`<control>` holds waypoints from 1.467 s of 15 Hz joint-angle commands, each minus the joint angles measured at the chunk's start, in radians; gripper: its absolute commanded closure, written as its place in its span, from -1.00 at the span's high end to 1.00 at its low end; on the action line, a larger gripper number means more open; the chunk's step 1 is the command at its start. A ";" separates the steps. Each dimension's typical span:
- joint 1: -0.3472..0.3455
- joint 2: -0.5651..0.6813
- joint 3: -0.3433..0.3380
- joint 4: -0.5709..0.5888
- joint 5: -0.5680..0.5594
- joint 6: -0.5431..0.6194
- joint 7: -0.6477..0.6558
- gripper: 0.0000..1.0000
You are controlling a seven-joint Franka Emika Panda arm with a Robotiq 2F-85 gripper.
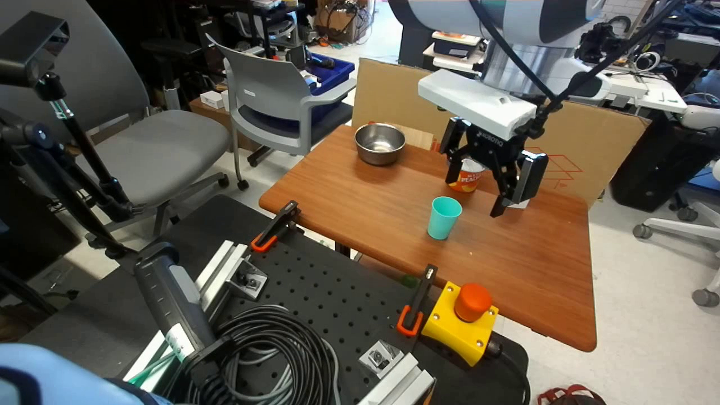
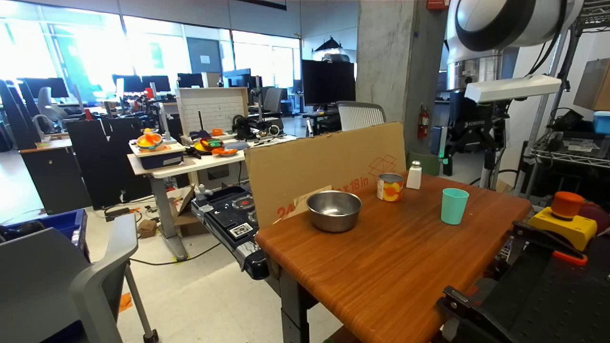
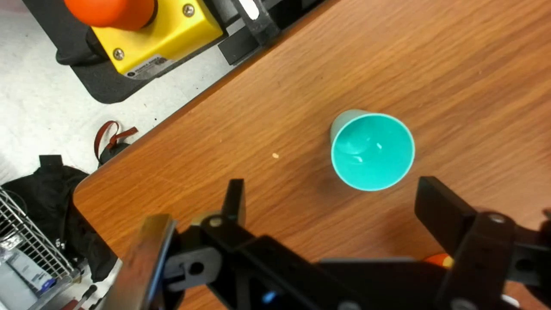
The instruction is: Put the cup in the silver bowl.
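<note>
Hanging above the brown wooden table (image 2: 381, 267), the black two-fingered gripper (image 3: 335, 202) holds its fingers wide apart, nothing between! One tapered turquoise plastic cup (image 3: 373, 152) stands upright on the table, well apart from one round silver metal bowl (image 2: 334, 211); one orange-labelled metal can (image 2: 390, 188) sits near one white metal-capped shaker (image 2: 414, 177).

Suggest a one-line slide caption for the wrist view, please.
Wrist view: the open gripper hangs above the wood-grain table, the teal cup standing upright and not yet grasped.
</note>
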 commanded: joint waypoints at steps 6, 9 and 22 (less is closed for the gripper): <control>0.016 0.092 -0.032 0.026 -0.052 0.053 -0.018 1.00; 0.024 0.084 -0.022 0.010 -0.046 0.047 -0.046 1.00; 0.067 0.190 -0.046 0.050 -0.107 0.040 -0.005 0.16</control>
